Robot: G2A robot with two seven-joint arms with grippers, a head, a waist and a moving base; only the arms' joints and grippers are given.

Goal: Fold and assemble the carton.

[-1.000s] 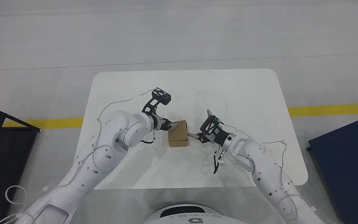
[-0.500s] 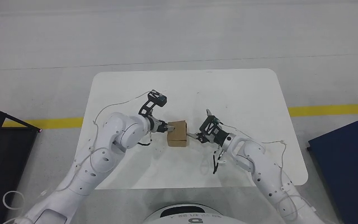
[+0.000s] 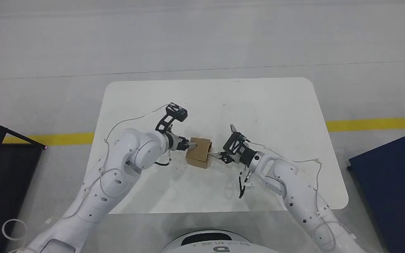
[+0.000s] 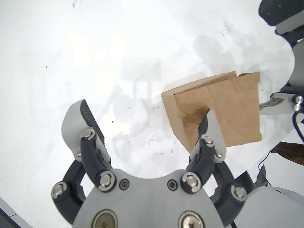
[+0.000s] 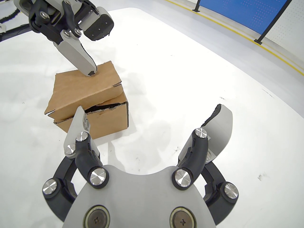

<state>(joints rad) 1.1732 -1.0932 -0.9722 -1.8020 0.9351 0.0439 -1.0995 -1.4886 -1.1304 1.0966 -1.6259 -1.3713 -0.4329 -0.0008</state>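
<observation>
A small brown carton point(image 3: 199, 152) sits mid-table, its top flap folded down but slightly raised over a gap at one end. My left gripper point(image 3: 184, 144) is open. One of its fingers point(image 4: 210, 122) presses on the top flap of the carton point(image 4: 232, 110), and the other hangs over bare table. My right gripper point(image 5: 149, 112) is open at the opposite side, one of its fingers point(image 5: 77, 122) touching the carton point(image 5: 99, 117) at the gap under the flap. From the right wrist, the left gripper point(image 5: 97, 50) is seen bearing down on the lid.
The white table point(image 3: 285, 107) has free room all around the carton. A dark frame point(image 3: 12, 158) stands on the floor at the left and a blue panel point(image 3: 383, 183) at the right. A yellow line point(image 3: 367, 124) crosses the floor.
The carton has slid and turned slightly toward the left arm's side. Both grippers shifted with it, the left finger staying on the lid.
</observation>
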